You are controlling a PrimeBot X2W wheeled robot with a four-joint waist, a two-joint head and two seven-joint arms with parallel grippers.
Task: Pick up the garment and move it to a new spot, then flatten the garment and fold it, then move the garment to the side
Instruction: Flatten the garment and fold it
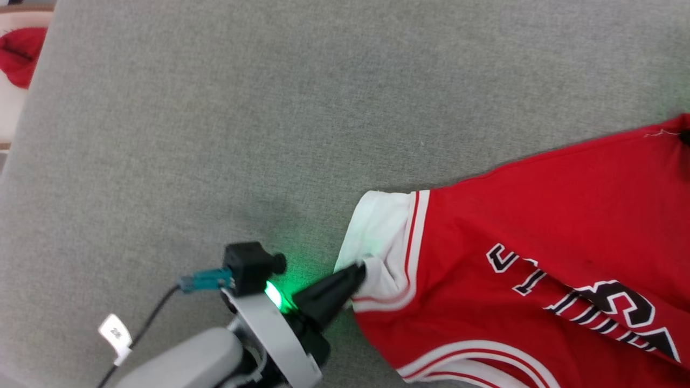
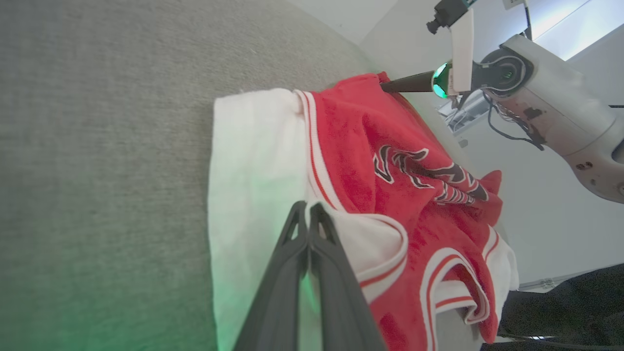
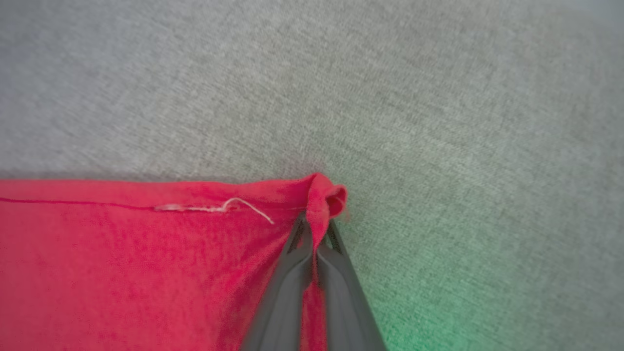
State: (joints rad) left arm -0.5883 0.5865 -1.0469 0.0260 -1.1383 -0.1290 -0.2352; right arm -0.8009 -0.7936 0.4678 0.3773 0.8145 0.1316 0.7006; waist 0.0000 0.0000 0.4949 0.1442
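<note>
The garment [image 1: 539,215], a red jersey with white panels, striped trim and black lettering, lies spread on the grey surface at the right of the head view. My left gripper [image 1: 360,268] comes in from the lower left, shut on a bunched white panel at the jersey's near-left end. Seen from the left wrist, its tips [image 2: 307,209] are pressed together on that white cloth. My right gripper [image 3: 318,222] is shut on a folded red corner of the garment [image 3: 122,268]. It also appears as the right gripper [image 2: 382,87] at the jersey's far end.
The grey fabric-covered surface [image 1: 215,134] stretches bare to the left and behind the jersey. A smaller plain red cloth [image 1: 19,54] lies beyond its far left edge. The pale right forearm [image 2: 551,107] reaches in from the right.
</note>
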